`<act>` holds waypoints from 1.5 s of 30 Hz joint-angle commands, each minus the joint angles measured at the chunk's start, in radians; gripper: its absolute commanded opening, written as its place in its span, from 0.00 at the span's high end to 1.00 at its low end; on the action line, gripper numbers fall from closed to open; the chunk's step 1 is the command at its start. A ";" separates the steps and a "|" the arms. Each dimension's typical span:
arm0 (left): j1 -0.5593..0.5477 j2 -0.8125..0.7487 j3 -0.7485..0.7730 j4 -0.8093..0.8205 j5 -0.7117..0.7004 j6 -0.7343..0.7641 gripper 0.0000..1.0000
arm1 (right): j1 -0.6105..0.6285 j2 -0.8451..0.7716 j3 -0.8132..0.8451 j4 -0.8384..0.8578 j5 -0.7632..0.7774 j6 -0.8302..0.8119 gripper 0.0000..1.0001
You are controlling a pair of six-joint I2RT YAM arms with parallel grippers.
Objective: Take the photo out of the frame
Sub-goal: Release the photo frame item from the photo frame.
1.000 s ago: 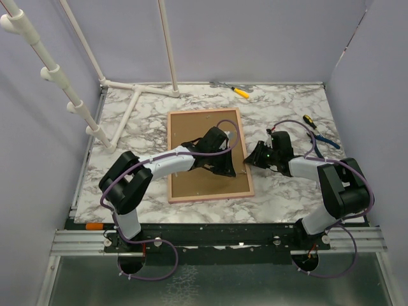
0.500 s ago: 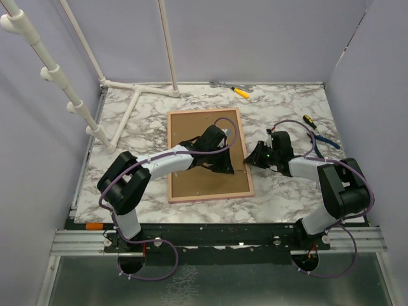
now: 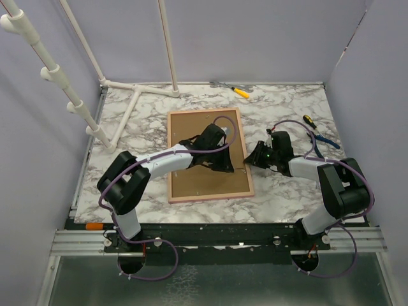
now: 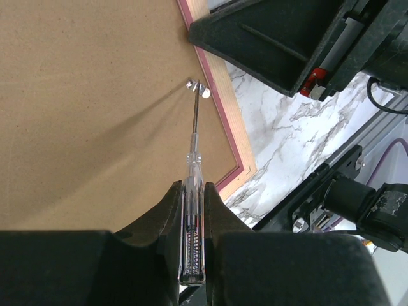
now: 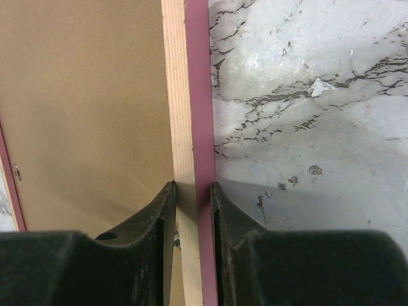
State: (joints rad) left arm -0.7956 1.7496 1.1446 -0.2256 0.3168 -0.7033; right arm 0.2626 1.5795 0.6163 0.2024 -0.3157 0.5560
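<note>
Photo is what we want, but we cannot see it; we think it hides inside the frame (image 3: pixel 191 131), under the brown back board, because the frame lies face down on the marble table (image 3: pixel 287 102).

We use the frame as our marker for every place; our left gripper (image 4: pixel 193 191) hangs over the frame's brown back, near its right edge; its two fingers are squeezed almost together on a thin screwdriver (image 4: pixel 194 146) with a see-through handle; the screwdriver points away from the fingers, and its tip sits right at a little metal tab (image 4: pixel 198 87) just inside the pink border; we think that tab pins the back board down, so the tool is there to turn or push it out of the way.

Our right gripper (image 5: pixel 191 191) is at the frame's right edge; its fingers pinch that edge, one finger on the brown side and one on the pink outer side; they are only a bit apart, because the edge is thin; we hold the frame like this so it does not slide or spin when the screwdriver pushes on the tab.

We judge that the job is at an early part; the back board is on, so the photo is not yet free; next we need a soft, careful push on the tab; if the tip slips, it may scratch the board.
</note>
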 commanded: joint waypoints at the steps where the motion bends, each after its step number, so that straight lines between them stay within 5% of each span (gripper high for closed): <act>1: 0.002 0.004 0.035 0.017 -0.005 -0.002 1.00 | 0.001 0.016 0.003 -0.008 0.047 -0.011 0.75; 45: -0.011 0.060 0.047 -0.105 0.053 0.085 1.00 | 0.001 0.019 0.005 -0.009 0.047 -0.009 0.75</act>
State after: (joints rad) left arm -0.7959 1.7863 1.1786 -0.2501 0.3485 -0.6468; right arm 0.2626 1.5795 0.6163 0.2024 -0.3157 0.5564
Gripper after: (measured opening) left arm 0.144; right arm 0.259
